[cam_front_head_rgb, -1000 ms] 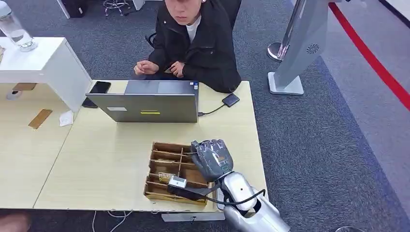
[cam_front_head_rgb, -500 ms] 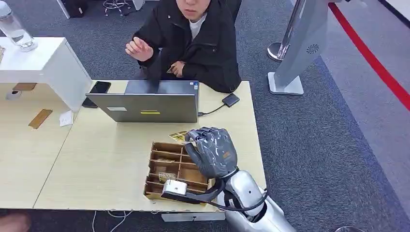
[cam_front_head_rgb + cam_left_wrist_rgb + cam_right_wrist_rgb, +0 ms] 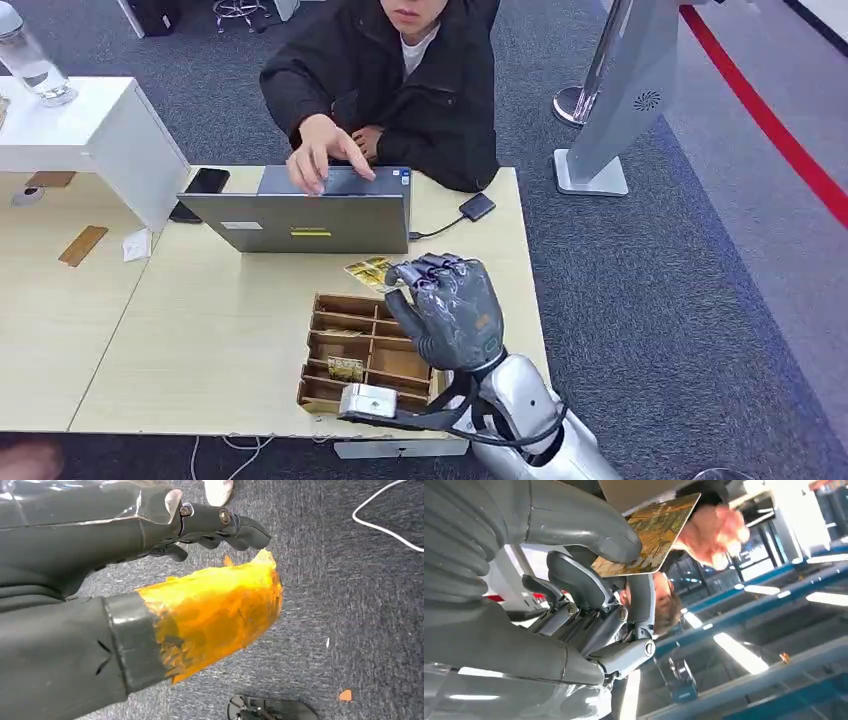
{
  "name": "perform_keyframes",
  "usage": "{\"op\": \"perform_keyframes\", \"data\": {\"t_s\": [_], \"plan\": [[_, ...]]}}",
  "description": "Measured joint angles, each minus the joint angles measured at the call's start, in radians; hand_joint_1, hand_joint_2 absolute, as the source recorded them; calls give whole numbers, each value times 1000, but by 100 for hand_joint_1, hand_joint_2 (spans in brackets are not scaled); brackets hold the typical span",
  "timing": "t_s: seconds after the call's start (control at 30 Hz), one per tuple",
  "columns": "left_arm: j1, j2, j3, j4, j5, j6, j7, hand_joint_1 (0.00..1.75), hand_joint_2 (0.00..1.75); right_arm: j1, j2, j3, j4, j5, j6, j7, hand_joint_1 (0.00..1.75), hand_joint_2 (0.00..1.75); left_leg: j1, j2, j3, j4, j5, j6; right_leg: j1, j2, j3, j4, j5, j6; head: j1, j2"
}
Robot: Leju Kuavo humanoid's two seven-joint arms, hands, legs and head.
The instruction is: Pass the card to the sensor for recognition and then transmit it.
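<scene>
The right hand (image 3: 450, 312) is raised above the far right corner of the wooden compartment tray (image 3: 366, 357), its fingers (image 3: 430, 268) curled forward and pinching a gold patterned card (image 3: 367, 272) against the thumb. In the right wrist view the card (image 3: 649, 530) sits between the thick grey thumb (image 3: 589, 517) and the darker fingers below it, most of its face sticking out clear beyond them; its print is too blurred to read. The left hand (image 3: 165, 580) hangs over grey carpet, holding nothing; its dark fingers (image 3: 225, 525) are stretched out above an orange-taped thumb (image 3: 215, 610).

The tray lies on the light wooden table (image 3: 220, 330), near its front edge. Some of its slots hold a few more gold cards (image 3: 344, 367); other slots look bare.

Beyond the card stands a grey laptop (image 3: 310, 208) with a yellow label on its lid, its writing unreadable. A black phone (image 3: 200, 190) lies to its left, and a small black square device (image 3: 477, 207) on a cable to its right. A person in a black jacket (image 3: 400, 90) sits behind, one hand (image 3: 322, 152) over the laptop.
</scene>
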Motion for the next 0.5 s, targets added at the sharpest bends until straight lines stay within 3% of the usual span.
{"op": "perform_keyframes", "data": {"t_s": [0.5], "plan": [[0, 2, 4, 0, -11, 0, -1, 0, 0, -13, -10, -1, -33, -18, -15, -3, 175, 175, 0, 0, 0, 0, 0, 0, 0, 0, 0, 0, 0, 0, 0, 0]]}}
